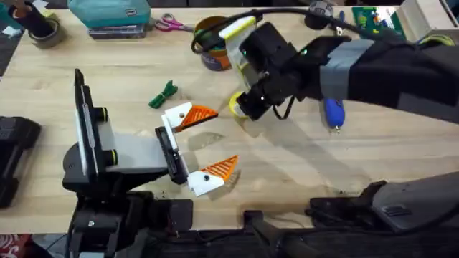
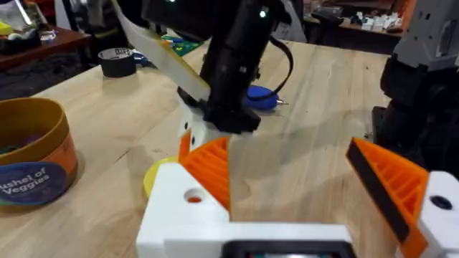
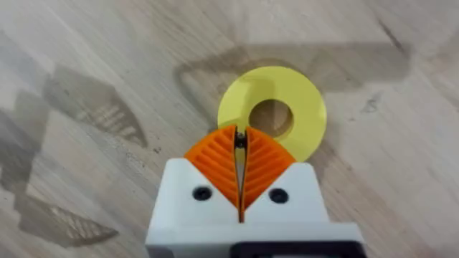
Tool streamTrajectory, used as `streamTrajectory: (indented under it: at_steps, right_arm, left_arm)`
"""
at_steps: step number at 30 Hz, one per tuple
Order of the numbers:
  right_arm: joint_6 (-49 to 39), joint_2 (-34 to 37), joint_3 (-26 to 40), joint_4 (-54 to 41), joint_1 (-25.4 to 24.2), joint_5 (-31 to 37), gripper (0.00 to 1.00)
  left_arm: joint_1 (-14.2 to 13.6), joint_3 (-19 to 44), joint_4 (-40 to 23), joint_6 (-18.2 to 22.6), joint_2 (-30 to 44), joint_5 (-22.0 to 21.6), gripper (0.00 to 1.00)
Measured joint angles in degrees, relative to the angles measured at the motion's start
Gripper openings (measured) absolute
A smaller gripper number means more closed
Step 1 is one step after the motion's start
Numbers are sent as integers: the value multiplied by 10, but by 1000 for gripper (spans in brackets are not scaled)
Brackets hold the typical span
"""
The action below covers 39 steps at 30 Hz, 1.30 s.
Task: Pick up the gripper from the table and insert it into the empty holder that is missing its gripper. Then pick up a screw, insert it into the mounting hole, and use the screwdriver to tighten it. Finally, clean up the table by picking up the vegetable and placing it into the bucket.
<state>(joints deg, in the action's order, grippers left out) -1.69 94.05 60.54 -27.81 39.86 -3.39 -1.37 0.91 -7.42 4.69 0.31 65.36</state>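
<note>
My right gripper hangs just above a flat yellow ring, shut with a small dark screw pinched at its tips. In the overhead view it is close to my left gripper, which is open, with orange fingers in both white brackets. One bracket has an open mounting hole. The loose gripper and an empty holder are out of view. The blue screwdriver lies to the right. The green vegetable lies left of centre. The bucket stands at the back.
A tape roll and a teal box sit at the back left, scissors beside them. A green circuit board lies back right. The right arm spans the table's right half.
</note>
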Motion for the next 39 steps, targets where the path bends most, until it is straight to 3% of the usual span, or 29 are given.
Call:
streamTrajectory:
  at_steps: [9, 27, 33, 39]
  right_arm:
    - [-17, -37, 120, -128, 0, 38, 6]
    - [-41, -41, 383, -356, 0, 42, 6]
    - [-42, -41, 436, -376, 5, 42, 6]
    - [-52, -41, 447, -376, 54, 42, 6]
  left_arm:
    - [0, 0, 0, 0, 0, 0, 986]
    - [0, 0, 0, 0, 0, 0, 986]
    - [0, 0, 0, 0, 0, 0, 985]
    - [0, 0, 0, 0, 0, 0, 985]
